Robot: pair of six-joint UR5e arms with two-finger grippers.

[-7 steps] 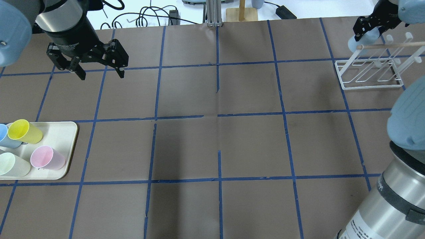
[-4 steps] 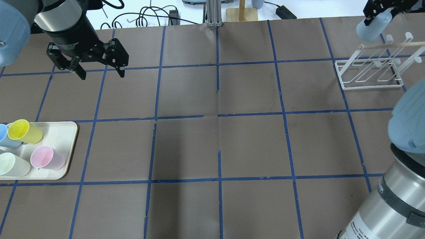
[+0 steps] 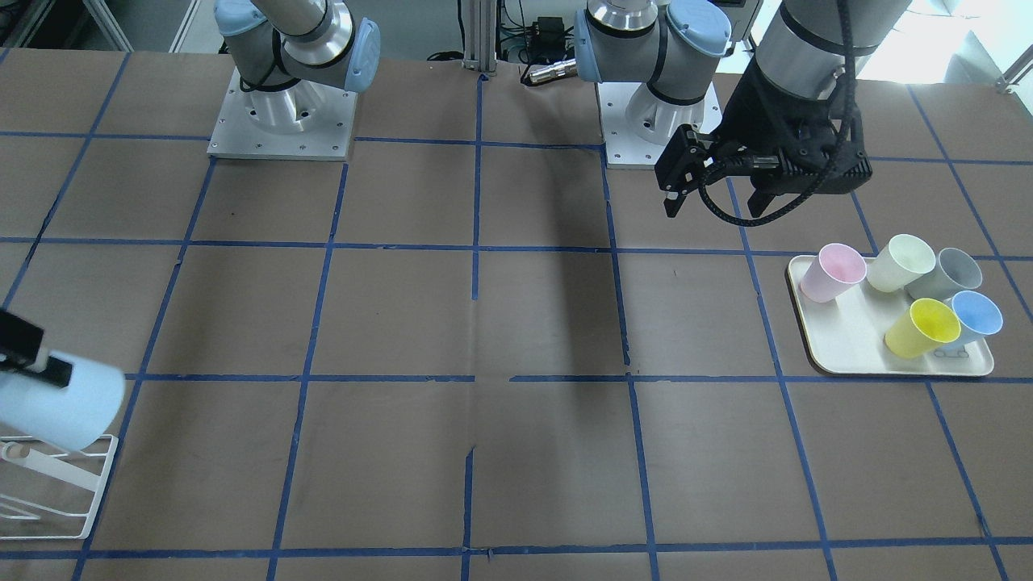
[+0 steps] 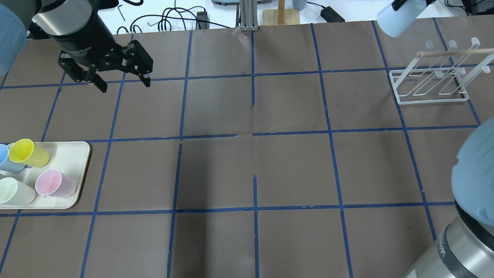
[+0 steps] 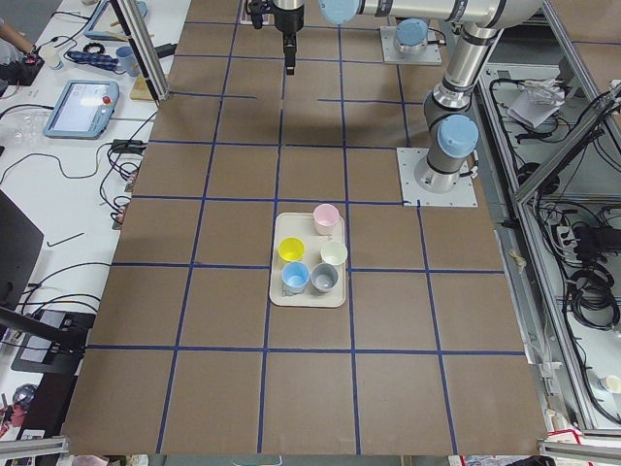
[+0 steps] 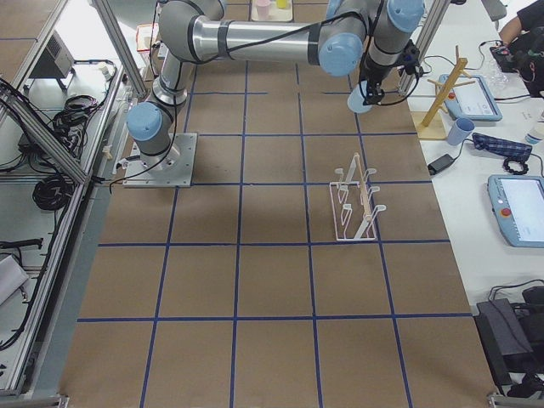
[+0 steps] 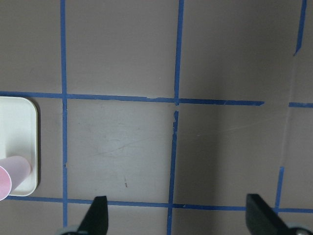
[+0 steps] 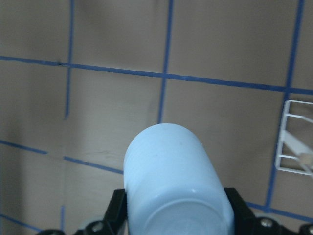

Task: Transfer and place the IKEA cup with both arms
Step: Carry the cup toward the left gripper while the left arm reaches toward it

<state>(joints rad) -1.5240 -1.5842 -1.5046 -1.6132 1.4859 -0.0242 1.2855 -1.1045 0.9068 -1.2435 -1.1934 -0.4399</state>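
The pale sky-blue IKEA cup (image 4: 399, 17) is held in the air by my right gripper (image 8: 177, 218), which is shut on it, up and off the far left end of the white rack (image 4: 428, 87). The cup fills the right wrist view (image 8: 173, 181), base pointing toward the camera, and shows at the left edge of the front view (image 3: 60, 407). My left gripper (image 4: 125, 85) is open and empty above the table at the far left, well beyond the tray (image 4: 73, 154). Its fingers (image 7: 98, 218) frame bare table.
The cream tray (image 3: 839, 347) holds yellow (image 4: 27, 152), pink (image 4: 54, 183), pale green (image 4: 11, 191), brighter blue (image 3: 976, 313) and grey (image 3: 948, 274) cups. The wire rack with a wooden rod stands at the far right (image 6: 353, 204). Cables and a wooden stand (image 4: 281, 15) lie beyond the far edge.
My right gripper has lifted the cup up and away from the rack, toward the table's far edge. My left gripper has shifted slightly, still open.
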